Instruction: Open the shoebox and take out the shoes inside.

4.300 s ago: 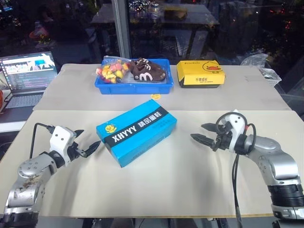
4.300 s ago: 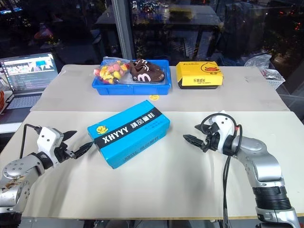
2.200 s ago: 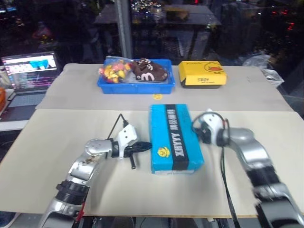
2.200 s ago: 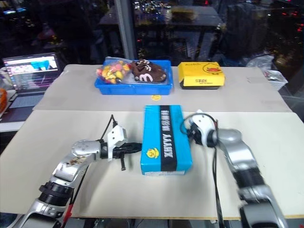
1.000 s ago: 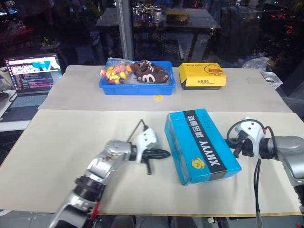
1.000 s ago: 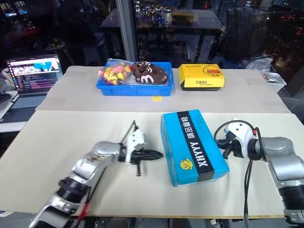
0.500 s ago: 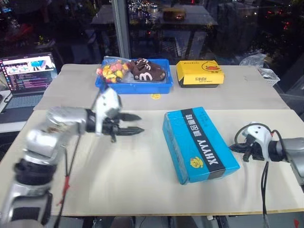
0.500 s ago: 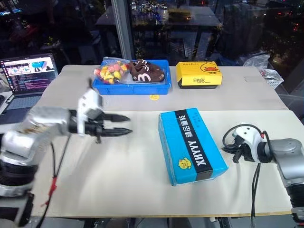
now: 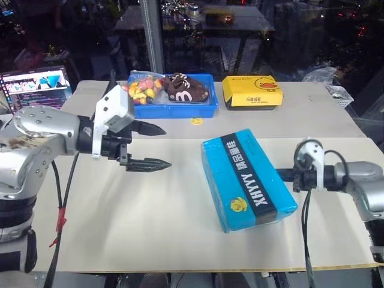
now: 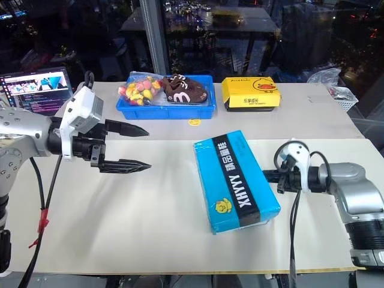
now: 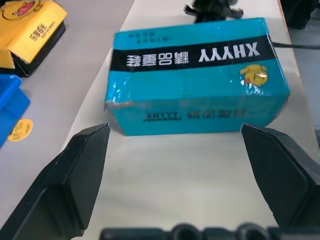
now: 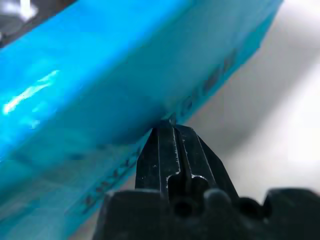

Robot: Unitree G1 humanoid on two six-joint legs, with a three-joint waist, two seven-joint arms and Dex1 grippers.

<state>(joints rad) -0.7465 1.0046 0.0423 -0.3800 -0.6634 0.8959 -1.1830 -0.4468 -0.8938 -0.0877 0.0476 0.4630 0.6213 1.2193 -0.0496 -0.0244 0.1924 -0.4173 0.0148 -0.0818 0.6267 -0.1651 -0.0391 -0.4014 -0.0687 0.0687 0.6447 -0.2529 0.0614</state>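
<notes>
We see the bright blue rectangular cardboard shoebox lying closed, just right of centre in the head views, on the beige table cover; its black stripe with white lettering runs along the lid and a small yellow duck logo sits near the lower end. The shoes cannot be seen, since the lid is down

Our left gripper hangs above the table at left of centre, well apart from the shoebox, its two black fingers spread wide and pointing toward the box. From the left wrist camera the whole long side of the box shows between those spread fingers

Our right gripper is at the right edge of the box, its fingers pressed together, with the tips touching the box's side wall just under the lid edge, as the right wrist camera shows up close

Along the upper part of the frame stand a blue plastic tray holding coloured sweets and a brown plush item, and to its right a smaller yellow duck box. An open laptop sits at the upper left
</notes>
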